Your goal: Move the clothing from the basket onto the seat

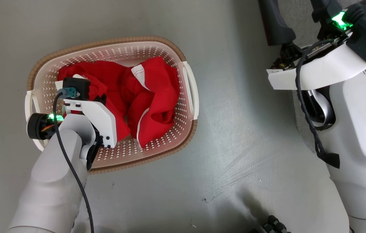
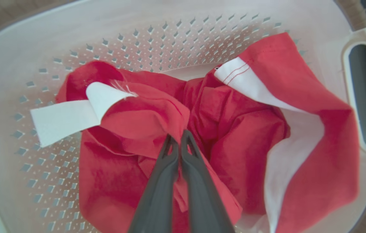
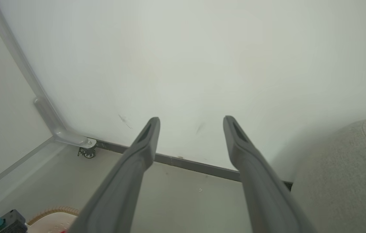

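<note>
Reaching down into the basket (image 1: 111, 45), the left end effector (image 2: 179, 137) has its two dark fingers pressed together on a raised fold near the middle of the clothing (image 2: 234, 129). As far as I can judge, it is pinching that ridge of red fabric. The clothing lies crumpled across the basket's perforated bottom, with white trim and a white tag turned up, and the basket stands on the grey floor (image 1: 234, 129). The choice of fold looks sensible to me: soft cloth has no firm edge, so a standing crease gives the fingers something to close on. A lift from the middle should also bring the heap clear of the walls. The right end effector (image 3: 191, 119) is held high, its fingers spread wide with nothing between them, pointing at the pale wall (image 3: 186, 64) just beside the seat (image 3: 348, 178). I'd guess it is kept there out of the way. All the red I can see is in the basket.
</note>
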